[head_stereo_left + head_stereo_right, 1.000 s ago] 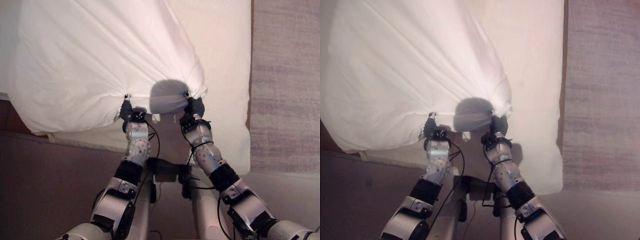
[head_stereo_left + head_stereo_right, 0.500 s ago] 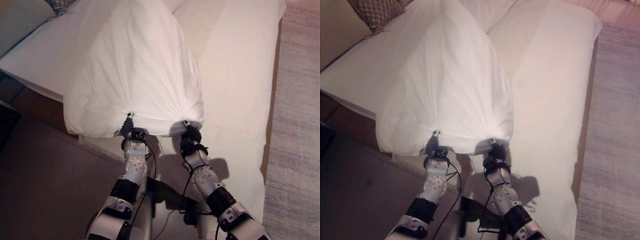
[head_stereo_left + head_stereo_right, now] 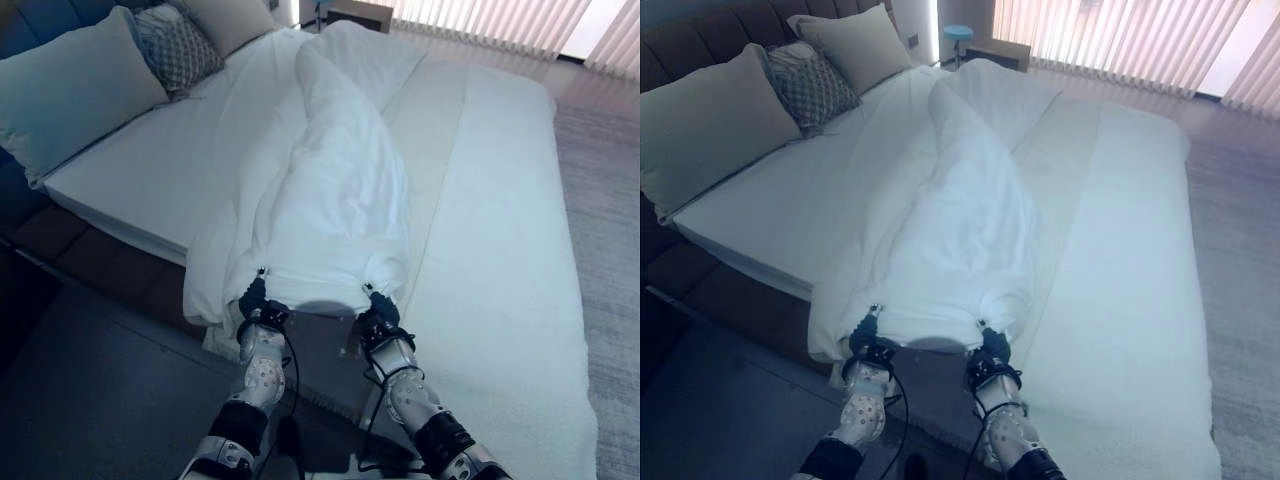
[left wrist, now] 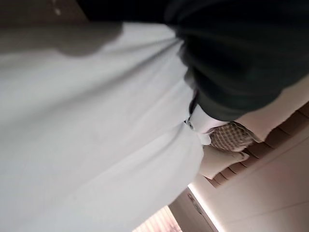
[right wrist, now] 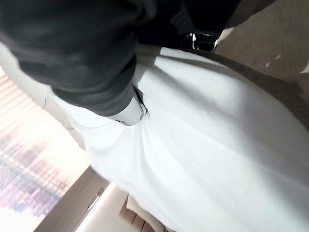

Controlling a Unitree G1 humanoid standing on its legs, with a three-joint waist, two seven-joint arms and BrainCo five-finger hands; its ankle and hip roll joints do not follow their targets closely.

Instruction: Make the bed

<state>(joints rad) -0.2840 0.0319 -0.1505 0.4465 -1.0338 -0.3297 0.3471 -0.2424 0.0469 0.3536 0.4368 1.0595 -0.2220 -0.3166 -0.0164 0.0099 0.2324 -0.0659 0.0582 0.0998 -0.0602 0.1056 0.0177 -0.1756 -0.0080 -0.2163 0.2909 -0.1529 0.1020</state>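
Duvet (image 3: 330, 190) is lying bunched in a long white ridge across the middle of the bed (image 3: 500, 260), running from the far side toward the near side edge where I am standing. I am holding its near hem lifted just off the near side edge with both hands. My left hand (image 3: 253, 298) is pinching the hem at the ridge's left end, the fingers curled round a gathered fold of cloth. My right hand (image 3: 380, 312) is pinching the hem at the right end in the same way, and the cloth is stretching in a short taut span between the two. In each wrist view the white fabric is fanning out from the dark-covered hand in tight creases. Bare mattress sheet is showing on the left of the ridge, and a cream blanket on the right. A large plain pillow (image 3: 710, 110) is leaning at the head-left corner, a patterned cushion (image 3: 812, 85) just beside it, and another plain pillow (image 3: 855, 42) beyond that.
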